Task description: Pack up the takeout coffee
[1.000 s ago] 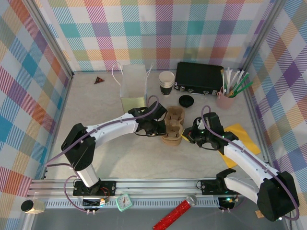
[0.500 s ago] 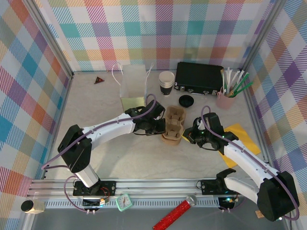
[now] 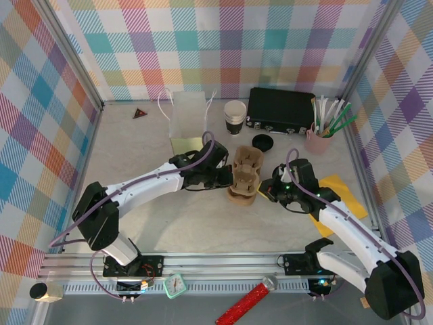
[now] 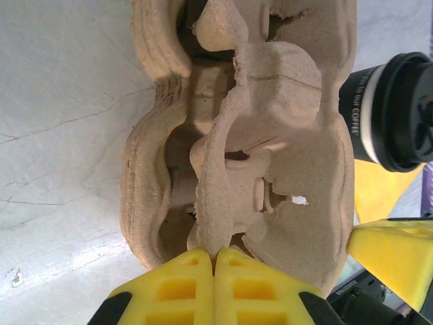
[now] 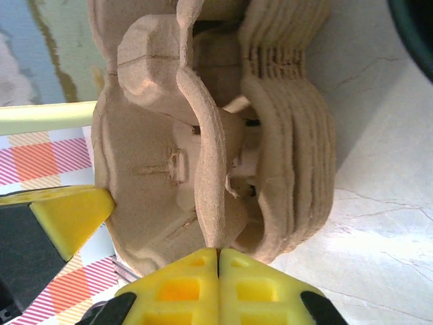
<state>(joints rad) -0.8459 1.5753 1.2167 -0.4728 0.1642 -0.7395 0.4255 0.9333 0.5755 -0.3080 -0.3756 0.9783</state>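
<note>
On the table [image 3: 176,223], left gripper [image 4: 215,256] and right gripper [image 5: 218,254] each pinch the tray [image 4: 270,135]. The takeout coffee [image 4: 389,112] beside the tray seems light and squashy, so hold its sides gently.

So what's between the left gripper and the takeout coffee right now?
The stack of pulp cup carriers. In the left wrist view the left gripper pinches the top one's edge, and the takeout coffee shows beyond it.
</note>
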